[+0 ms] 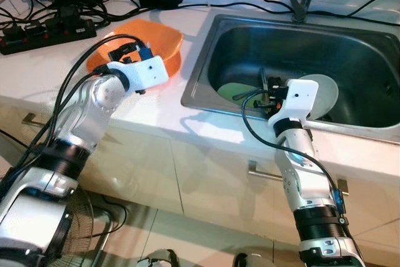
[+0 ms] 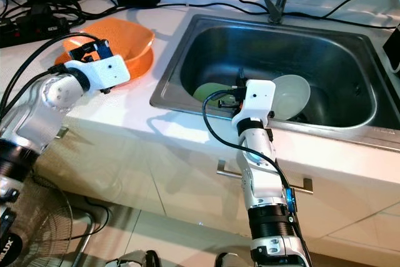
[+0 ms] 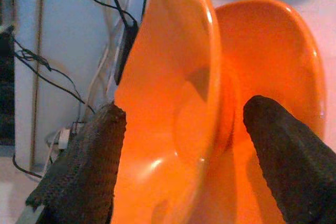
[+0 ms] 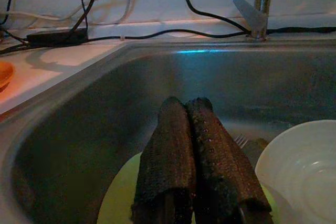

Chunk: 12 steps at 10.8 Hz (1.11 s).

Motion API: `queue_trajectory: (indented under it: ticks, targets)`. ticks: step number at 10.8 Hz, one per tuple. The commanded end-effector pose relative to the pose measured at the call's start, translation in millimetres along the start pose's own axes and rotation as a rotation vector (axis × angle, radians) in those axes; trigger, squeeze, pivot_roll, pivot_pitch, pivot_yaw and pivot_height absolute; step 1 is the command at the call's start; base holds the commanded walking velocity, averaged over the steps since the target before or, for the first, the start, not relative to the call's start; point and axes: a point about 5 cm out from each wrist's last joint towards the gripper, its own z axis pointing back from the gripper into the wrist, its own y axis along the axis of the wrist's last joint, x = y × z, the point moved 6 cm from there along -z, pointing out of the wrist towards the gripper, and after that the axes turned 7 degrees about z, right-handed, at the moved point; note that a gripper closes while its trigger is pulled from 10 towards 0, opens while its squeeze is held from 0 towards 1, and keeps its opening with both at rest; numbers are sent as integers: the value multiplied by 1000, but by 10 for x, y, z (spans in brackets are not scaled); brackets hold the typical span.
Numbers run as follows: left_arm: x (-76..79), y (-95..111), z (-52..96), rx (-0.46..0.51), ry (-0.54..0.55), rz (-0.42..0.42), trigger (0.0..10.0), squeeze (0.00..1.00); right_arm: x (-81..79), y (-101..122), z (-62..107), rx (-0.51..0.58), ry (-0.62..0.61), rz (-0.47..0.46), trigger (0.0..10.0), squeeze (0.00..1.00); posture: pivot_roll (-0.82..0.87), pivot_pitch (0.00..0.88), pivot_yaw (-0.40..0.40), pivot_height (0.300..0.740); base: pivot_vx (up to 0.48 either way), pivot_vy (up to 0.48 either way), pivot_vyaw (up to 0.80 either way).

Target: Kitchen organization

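Two orange bowls [image 1: 159, 45] sit nested on the white tabletop [image 1: 156, 114] just left of the steel sink [image 1: 212, 48], tilted against each other. The left end effector [image 3: 178, 145] hovers at them with its fingers [image 3: 84, 166] spread apart, one on each side of the nearer bowl's rim, not clamped on it. The right end effector [image 4: 197, 156] reaches into the sink with its two fingers pressed together, holding nothing, above a green plate [image 2: 209, 92] lying on the basin floor. A white bowl [image 2: 290, 97] leans beside that plate, near the sink's front wall. A faucet [image 4: 257, 11] stands at the back edge, and black cables [image 1: 81, 4] with a power strip [image 1: 47, 34] lie behind the orange bowls
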Motion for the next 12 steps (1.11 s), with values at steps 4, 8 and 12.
queue_trajectory:
  ticks: [4, 8, 12]
  targets:
    - [59, 27, -78, 2, -36, -10, 0, 0, 13, -113, 10, -43, -13, -11, 10000, 0, 41, 83, 41, 740, 0, 0, 0]
    - [103, 33, -89, 10, -56, -4, 0, 0, 1, -110, 15, -41, -10, -11, 10000, 0, 37, 81, 46, 740, 0, 0, 0]
    - [132, 29, -80, 11, -63, -2, 0, 0, -6, -112, 28, -39, -10, -8, 10000, 0, 36, 83, 51, 740, 0, 0, 0]
